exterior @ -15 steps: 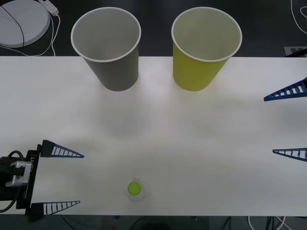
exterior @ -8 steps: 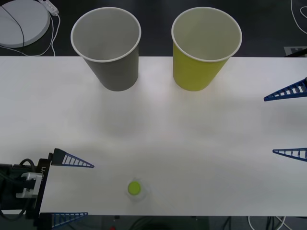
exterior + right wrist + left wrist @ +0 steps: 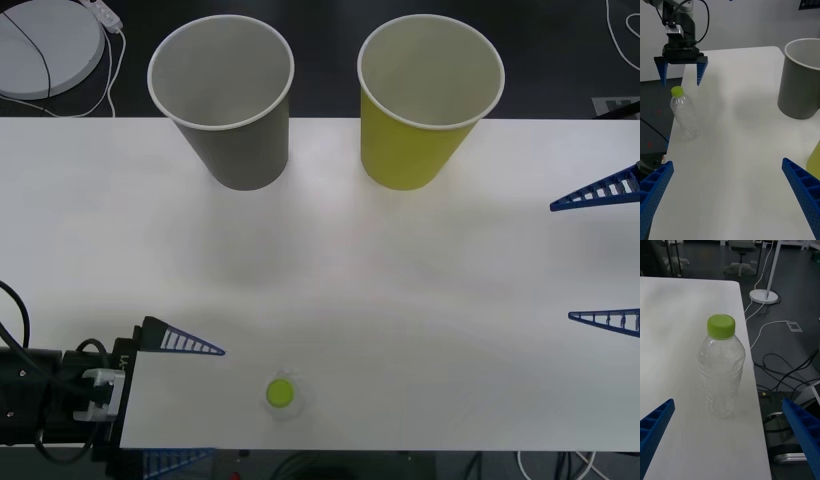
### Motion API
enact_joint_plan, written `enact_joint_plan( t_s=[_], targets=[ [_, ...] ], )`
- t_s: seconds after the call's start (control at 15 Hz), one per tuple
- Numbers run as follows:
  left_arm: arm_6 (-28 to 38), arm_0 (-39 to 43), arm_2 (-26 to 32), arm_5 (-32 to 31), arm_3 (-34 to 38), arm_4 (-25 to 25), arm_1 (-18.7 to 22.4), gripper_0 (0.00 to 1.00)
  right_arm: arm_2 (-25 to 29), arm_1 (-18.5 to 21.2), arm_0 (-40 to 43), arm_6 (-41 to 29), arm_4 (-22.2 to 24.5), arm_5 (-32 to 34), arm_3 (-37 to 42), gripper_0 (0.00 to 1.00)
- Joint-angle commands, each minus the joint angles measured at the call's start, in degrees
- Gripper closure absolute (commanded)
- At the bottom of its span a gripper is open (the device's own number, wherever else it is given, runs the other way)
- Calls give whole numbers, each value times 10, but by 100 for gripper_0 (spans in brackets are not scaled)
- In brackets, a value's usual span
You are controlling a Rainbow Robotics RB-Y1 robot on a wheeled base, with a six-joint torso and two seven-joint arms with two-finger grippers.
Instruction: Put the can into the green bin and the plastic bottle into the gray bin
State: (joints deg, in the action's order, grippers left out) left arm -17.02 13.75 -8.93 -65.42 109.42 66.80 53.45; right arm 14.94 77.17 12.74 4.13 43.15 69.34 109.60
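The plastic bottle stands upright near the bottom edge of the front view, a little left of centre, close to the near edge of the white table, its lime cap facing up at the camera. The left gripper sits in the lower left of that view, spread wide and holding nothing, fingers pointing toward the bottle but apart from it (its wrist camera has the bottle between the two blue fingers, farther out). The right gripper waits at the right edge, mid-height, equally spread and empty. Across the upper part of the front view stand the gray bin, left of centre, and the green bin, right of centre, both upright.
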Motion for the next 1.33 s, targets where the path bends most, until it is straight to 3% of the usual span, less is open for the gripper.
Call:
enact_joint_plan(
  t_s=[0.07,0.87,1.33],
  targets=[
    [5,-12,-18,14,0,4,-6,0,0,0,0,0,0,0,0,0],
    [27,-46,-96,88,-1,65,-75,0,0,0,0,0,0,0,0,0],
    [50,-49,-105,93,-1,120,-128,0,0,0,0,0,0,0,0,0]
  ],
)
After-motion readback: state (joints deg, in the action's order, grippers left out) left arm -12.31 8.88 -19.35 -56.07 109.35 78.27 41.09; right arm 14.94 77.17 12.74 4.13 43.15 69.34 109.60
